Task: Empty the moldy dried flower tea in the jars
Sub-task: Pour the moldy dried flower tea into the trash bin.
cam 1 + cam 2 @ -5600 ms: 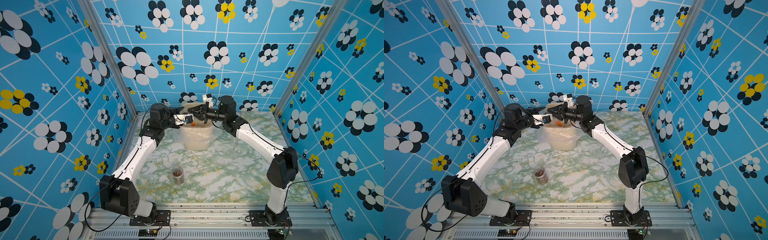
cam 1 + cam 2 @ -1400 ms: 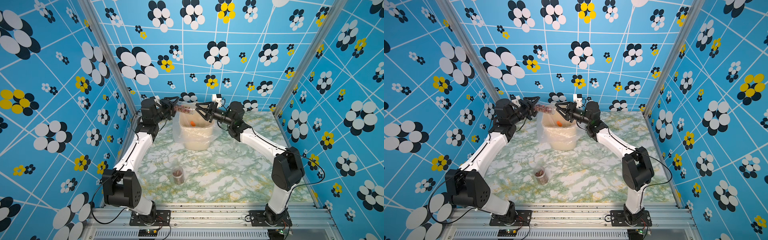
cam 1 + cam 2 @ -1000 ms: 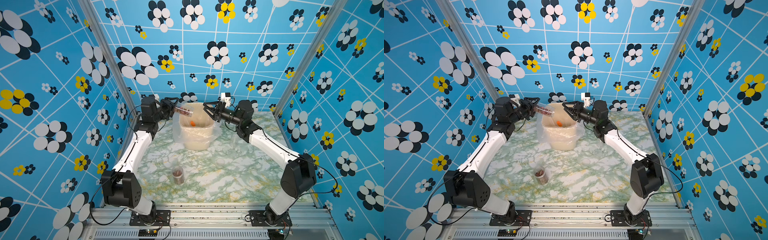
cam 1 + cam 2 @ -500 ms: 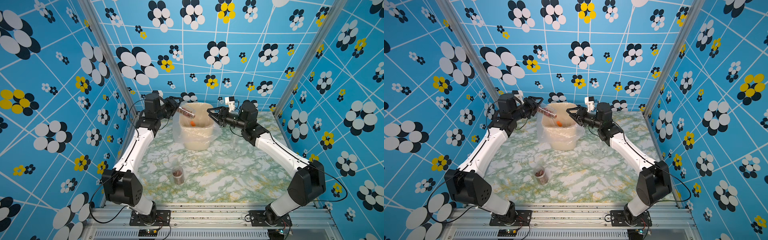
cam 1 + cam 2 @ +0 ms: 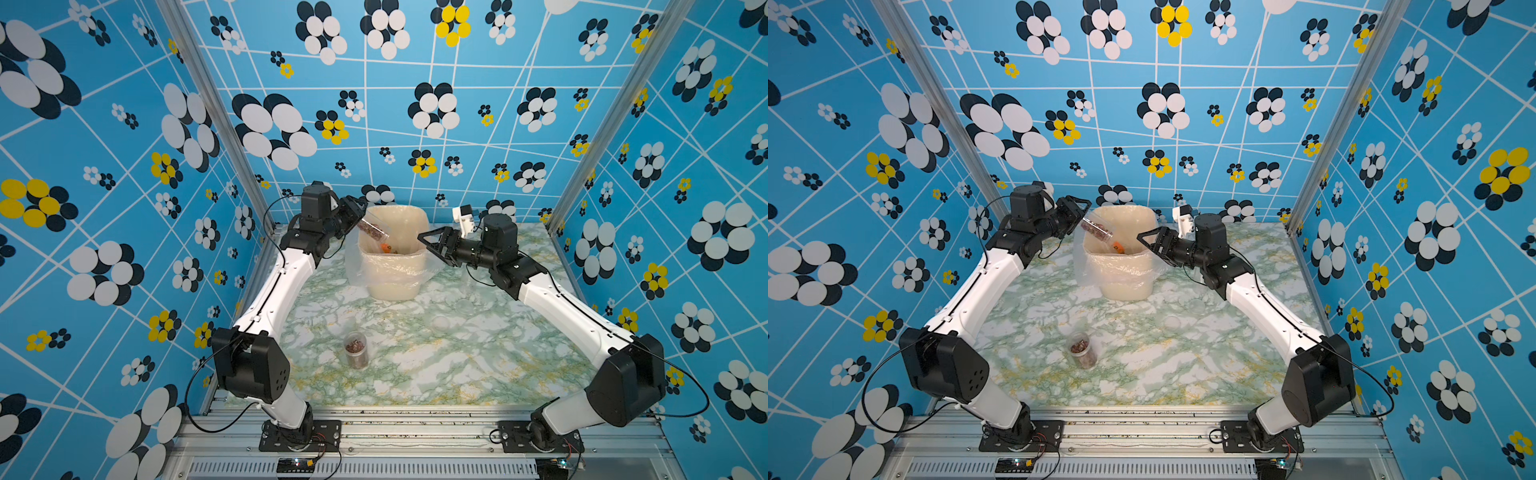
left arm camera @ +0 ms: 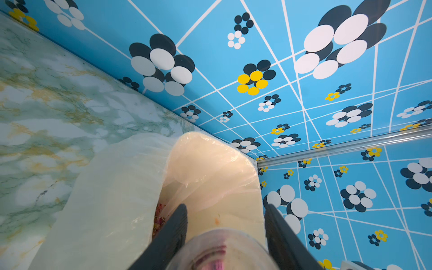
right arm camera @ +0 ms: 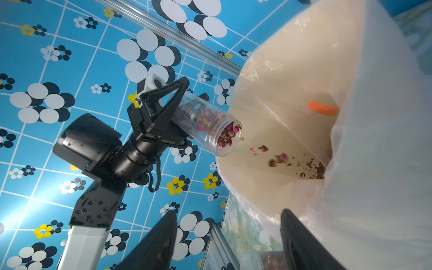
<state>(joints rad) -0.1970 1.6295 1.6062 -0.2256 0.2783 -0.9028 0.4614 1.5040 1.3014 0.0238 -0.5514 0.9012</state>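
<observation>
Overall: two arms reach toward a cream bin (image 5: 392,282) at the back of a green-marbled table (image 5: 436,374), one from each side.
Bin: lined with a thin clear liner (image 5: 353,266) that hangs out over the rim and down the sides.
Left gripper (image 6: 225,210): clamped on the base end of a clear jar (image 7: 210,126), with one dark finger on each side; the left wrist view shows the jar's wall pressed between them.
Held jar: lidless and tilted, its open mouth lower than its base; the mouth is over the bin's left rim and points into the bin.
Tea (image 7: 228,136): reddish-pink dried buds crowd the mouth of the held jar. A few more show just beyond the mouth against the liner, falling or lying there, I cannot tell which. A scatter of buds and crumbs sits deeper in the bin.
Orange piece (image 7: 322,108): inside the bin against the liner, apart from the buds.
Right gripper (image 7: 228,211): fingers spread wide apart with nothing between them, hovering just beside the bin's right rim and pointing at it.
Second jar (image 5: 356,351): upright near the front of the table, well apart from the bin, with brownish tea inside; seen in both top views. Whether it bears a lid I cannot tell.
Lid (image 5: 440,322): one clear round one lies flat on the table between the bin and the right arm.
</observation>
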